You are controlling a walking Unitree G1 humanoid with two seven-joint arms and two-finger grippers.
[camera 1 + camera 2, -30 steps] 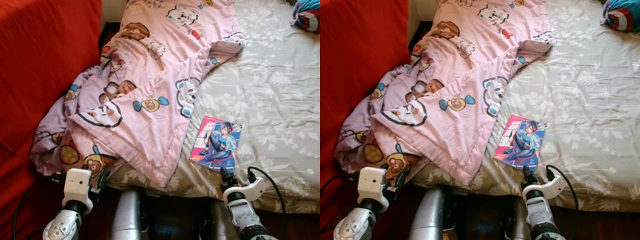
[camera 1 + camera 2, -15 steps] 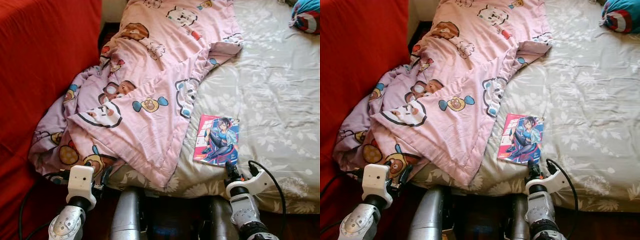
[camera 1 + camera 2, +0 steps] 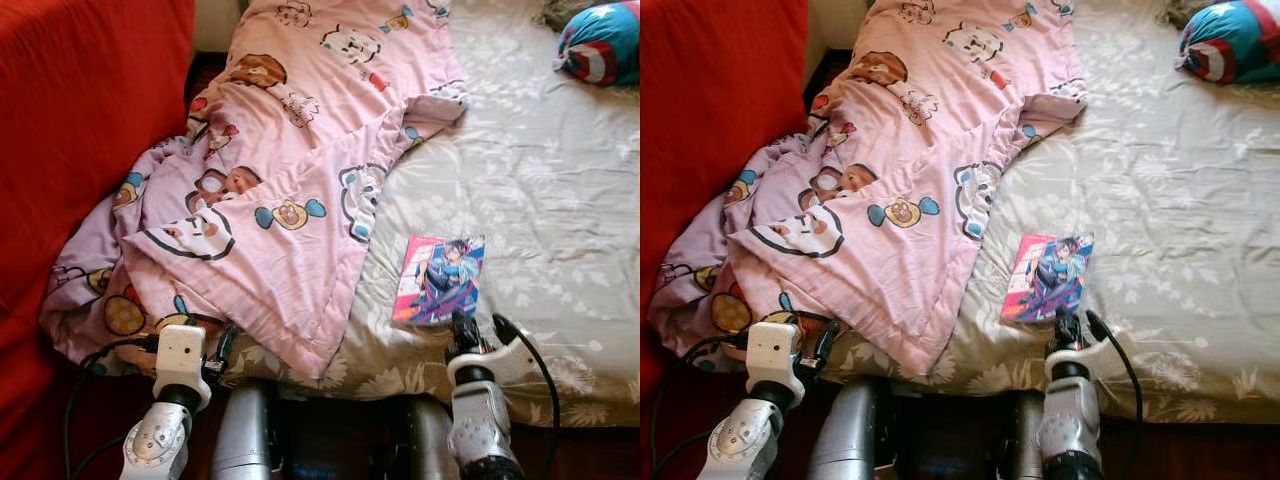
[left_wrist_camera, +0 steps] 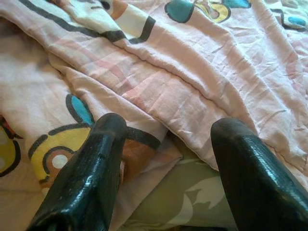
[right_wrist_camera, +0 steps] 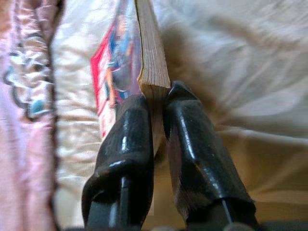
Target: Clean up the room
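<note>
**Comic book pinched, bed not yet tidy**

Comic book point(image 3: 440, 279) lies near the bed's point(image 3: 560, 200) front edge, beside the rumpled pink blanket point(image 3: 290, 170). The right claw point(image 5: 156, 103) is pressed together on its near edge, pinching it. The left claw point(image 4: 166, 132) is spread over the blanket's front corner. Judging by this, tidying has barely begun: the book needs removing and the blanket straightening.

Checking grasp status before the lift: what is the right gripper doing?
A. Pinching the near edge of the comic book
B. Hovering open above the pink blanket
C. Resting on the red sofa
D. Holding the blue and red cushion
A: the right gripper has its fingers closed on the comic book at its near edge, on the bedsheet.
</note>
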